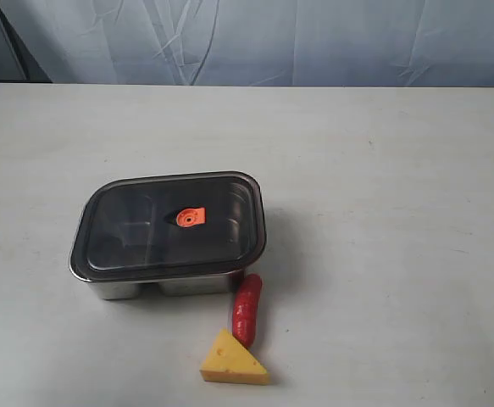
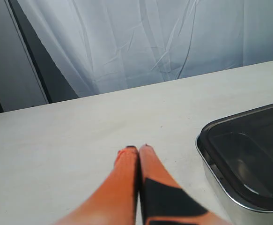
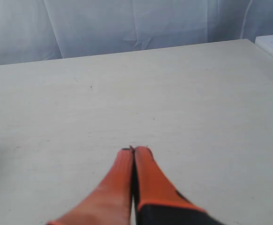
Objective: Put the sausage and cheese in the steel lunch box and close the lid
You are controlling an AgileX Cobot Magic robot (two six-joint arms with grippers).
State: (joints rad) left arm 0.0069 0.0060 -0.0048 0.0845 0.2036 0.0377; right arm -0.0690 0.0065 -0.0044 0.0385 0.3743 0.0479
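Both claws pinched tight, nothing in either: left claw [image 2: 138, 149], right claw [image 3: 135, 150]. Neither arm shows in the ext view.

Lid [image 1: 169, 225] sits on the box [image 1: 128, 288], so nothing goes in til it's off. My read: lid removal = step 1, task basically at zero.

Box is left of ctr on the table [image 1: 399, 212]. Left wrist cam has a box corner just beside the claw tips, off to one side, not straight ahead. Right wrist cam gets table only. So left arm looks nearer the box, prob the one for the lid.

Sausage [image 1: 247, 308] lies on the table at the box's front-right corner, far end close to the box wall. Long axis runs roughly near-far in ext view, slight tilt, so jaws would need to close across it, i.e. left-right.

Cheese [image 1: 232, 359] is in front of that, tight by the sausage's near end; can't tell if touching. Both items approx mid-table, either arm plausible.
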